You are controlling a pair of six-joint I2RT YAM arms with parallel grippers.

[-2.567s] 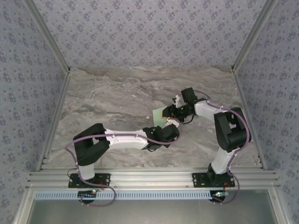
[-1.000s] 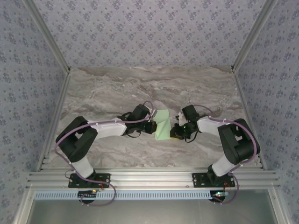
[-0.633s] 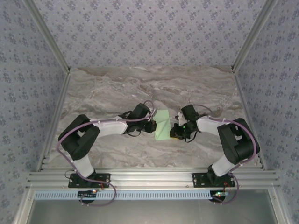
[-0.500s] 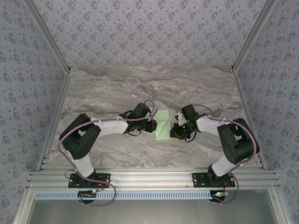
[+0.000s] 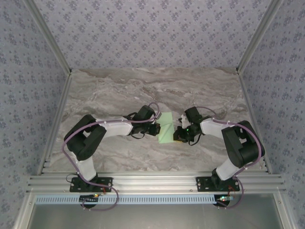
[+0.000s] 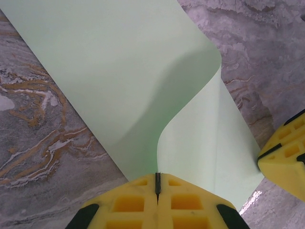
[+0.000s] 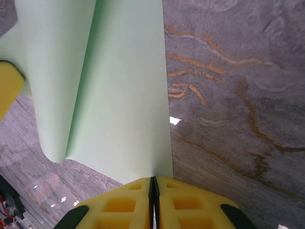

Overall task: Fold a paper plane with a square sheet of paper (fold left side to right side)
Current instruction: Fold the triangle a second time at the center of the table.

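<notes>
On the table (image 5: 105,95), pinched the square sheet of paper (image 6: 119,71) in tightly closed left gripper (image 6: 157,183), right gripper (image 7: 152,185) slightly open; needed edges aligned before creasing.

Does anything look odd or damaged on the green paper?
The square sheet of paper is not flat: it arches in a loose, uncreased curl between the left gripper and right gripper, only the left one's jaws shut on its edge.

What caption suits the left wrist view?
Left gripper, jaws shut on the square sheet of paper, edge curled above the marble table.
</notes>
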